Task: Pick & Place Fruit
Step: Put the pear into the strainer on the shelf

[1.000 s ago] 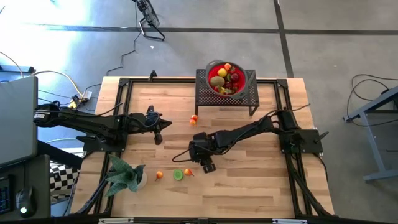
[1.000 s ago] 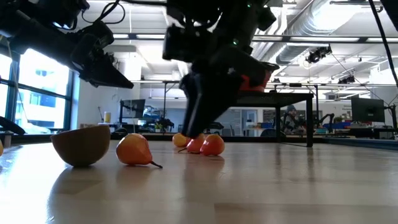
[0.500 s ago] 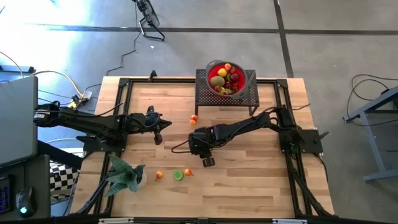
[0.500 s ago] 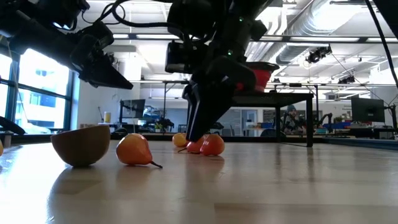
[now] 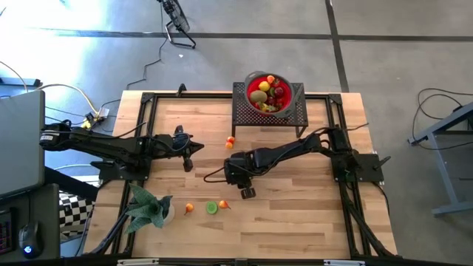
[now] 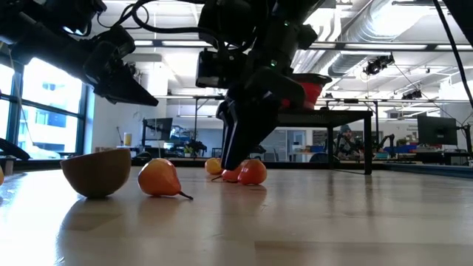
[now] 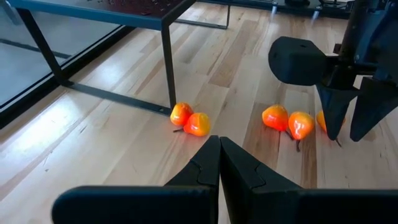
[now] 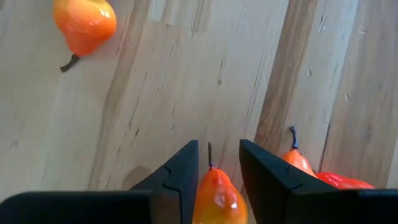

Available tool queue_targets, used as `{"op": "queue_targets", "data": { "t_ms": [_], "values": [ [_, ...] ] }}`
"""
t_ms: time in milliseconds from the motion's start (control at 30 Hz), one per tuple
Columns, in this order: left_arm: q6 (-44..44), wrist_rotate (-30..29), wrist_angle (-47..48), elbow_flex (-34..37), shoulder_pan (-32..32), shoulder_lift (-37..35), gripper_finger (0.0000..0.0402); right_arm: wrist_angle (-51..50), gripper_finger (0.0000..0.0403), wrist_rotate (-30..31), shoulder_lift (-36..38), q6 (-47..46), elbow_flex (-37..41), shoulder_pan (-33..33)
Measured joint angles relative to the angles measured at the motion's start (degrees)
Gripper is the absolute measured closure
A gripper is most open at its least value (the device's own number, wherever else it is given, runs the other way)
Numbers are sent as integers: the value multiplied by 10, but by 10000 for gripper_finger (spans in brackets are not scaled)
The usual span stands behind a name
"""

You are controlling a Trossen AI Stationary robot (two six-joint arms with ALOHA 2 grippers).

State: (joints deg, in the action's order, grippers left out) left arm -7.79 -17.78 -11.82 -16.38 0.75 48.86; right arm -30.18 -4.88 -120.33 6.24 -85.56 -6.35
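Note:
My right gripper (image 8: 219, 144) points steeply down at the table's middle (image 5: 247, 192), part open at an orange-yellow toy pear (image 8: 214, 193). A second pear (image 8: 84, 22) and a third (image 8: 298, 163) beside a red fruit (image 8: 345, 182) lie on the wood close by. Two small orange fruits (image 5: 230, 140) lie near the rack. Another pear (image 5: 189, 208), a green half fruit (image 5: 211, 207) and an orange one (image 5: 223, 205) lie toward the near edge. My left gripper (image 5: 189, 159) hangs shut above the table's left part. My right gripper holds nothing yet; its two fingers stand apart by the pear. The fingers come from above, slanting steeply down. In the low view the fingers (image 6: 235, 151) reach down to the fruit at table level; the pear's underside is hidden.
A red bowl with a grey rim (image 5: 254, 77) full of fruit stands on a black mesh rack (image 5: 244, 111) at the far edge. A green leafy plant (image 5: 148, 208) sits at the near left. Black frame rails (image 5: 144, 133) run along the table's sides.
My right gripper has moved a little toward the far edge and sunk slightly. Its fingers have closed partway by the pear, then kept still. The fruits lie where they were.

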Motion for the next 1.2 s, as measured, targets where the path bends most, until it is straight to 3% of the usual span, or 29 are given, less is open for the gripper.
{"op": "queue_targets", "data": {
  "t_ms": [1200],
  "values": [
    [0,3,0,-1,0,0,396,4,295,1,-25,-2,-1,0]
  ]
}}
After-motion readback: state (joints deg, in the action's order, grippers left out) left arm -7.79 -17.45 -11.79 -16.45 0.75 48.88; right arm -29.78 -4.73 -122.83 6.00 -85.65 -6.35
